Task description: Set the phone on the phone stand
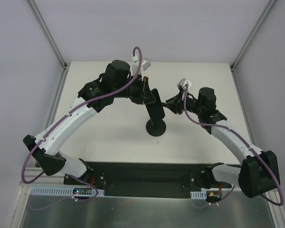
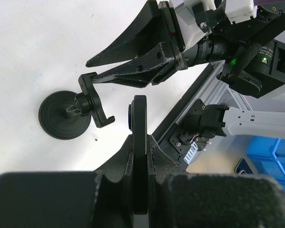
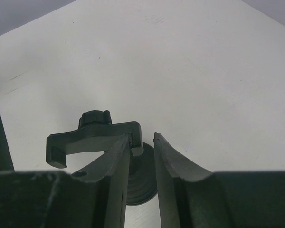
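- The left gripper (image 2: 140,142) is clamping the phone (image 2: 140,114) between its two fingers, jaws closed tight on the slab's upper part.
- The phone is standing edge-on in the left wrist view, its lower end reaching clear past the fingertips.
- The phone stand (image 2: 64,116) is sitting on the white table (image 3: 190,71), disc base flat, its clamp bracket (image 2: 96,107) turned toward the phone.
- The phone is hanging just beside the bracket's lower hook, with a small gap between them; it is not lying in the bracket.
- The right gripper (image 3: 142,137) is reaching in from the opposite side with its jaws a narrow gap apart.
- One of its fingers is resting against the bracket's upper arm; nothing is visibly pinched between the jaws.
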Action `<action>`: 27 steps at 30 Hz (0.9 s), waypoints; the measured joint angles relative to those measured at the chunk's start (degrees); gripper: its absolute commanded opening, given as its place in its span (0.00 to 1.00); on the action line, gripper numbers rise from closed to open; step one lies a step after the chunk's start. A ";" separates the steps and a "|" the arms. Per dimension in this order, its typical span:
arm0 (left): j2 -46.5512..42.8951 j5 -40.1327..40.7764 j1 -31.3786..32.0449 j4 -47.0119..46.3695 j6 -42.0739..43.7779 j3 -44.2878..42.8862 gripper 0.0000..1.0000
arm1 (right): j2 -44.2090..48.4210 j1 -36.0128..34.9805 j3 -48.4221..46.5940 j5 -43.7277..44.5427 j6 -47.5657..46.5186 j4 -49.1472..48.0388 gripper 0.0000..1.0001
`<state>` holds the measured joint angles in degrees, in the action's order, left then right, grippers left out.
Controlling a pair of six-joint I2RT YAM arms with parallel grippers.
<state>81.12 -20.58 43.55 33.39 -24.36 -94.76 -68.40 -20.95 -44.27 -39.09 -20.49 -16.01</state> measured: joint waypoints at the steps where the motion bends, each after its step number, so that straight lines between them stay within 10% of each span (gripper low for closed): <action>1: 0.00 0.00 0.00 -0.02 0.00 0.00 0.00 | -0.28 0.02 -0.09 -0.17 0.00 0.02 0.29; 27: 5.42 1.33 4.76 -1.66 4.44 -1.22 0.00 | -1.99 0.02 -0.09 -2.34 -0.59 0.24 0.00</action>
<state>86.54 -19.25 48.31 31.73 -19.92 -95.98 -70.39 -20.93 -44.36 -41.43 -21.08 -15.77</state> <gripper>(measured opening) 0.050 0.065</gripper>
